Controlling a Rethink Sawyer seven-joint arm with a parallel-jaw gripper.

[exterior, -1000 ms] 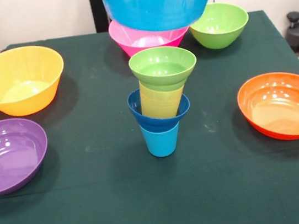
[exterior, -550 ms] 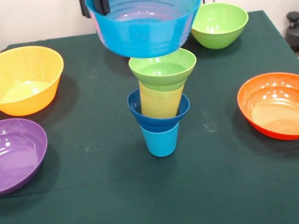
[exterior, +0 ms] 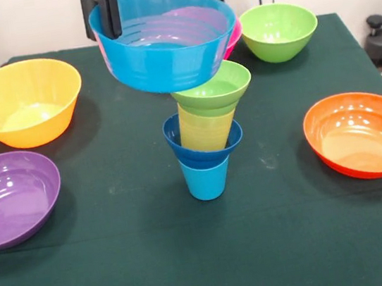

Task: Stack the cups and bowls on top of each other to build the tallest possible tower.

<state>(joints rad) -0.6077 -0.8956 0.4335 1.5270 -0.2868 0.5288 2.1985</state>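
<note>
The gripper (exterior: 110,15) has its jaws clamped on the rim of the light blue bowl (exterior: 164,54), one black finger showing inside the wall at the bowl's far-left edge. The bowl hangs tilted from that pinch, its body swung out to the side of the jaws and low enough that its base looks to be at, or touching, the lime bowl (exterior: 213,86) that tops the tower (exterior: 204,137). I can't tell for sure whether they touch.

The bowl sits off-centre: most of it lies on the jaws' side of the column, not over it. To do this well, I'd carry the jaws sideways toward the tower until the blue base is squarely over the lime rim, level the bowl, then lower gently and let go only once it rests. The column is narrow at its blue cup (exterior: 206,178), so any sideways nudge could topple it. The pink bowl (exterior: 233,36) peeks out just behind.
</note>
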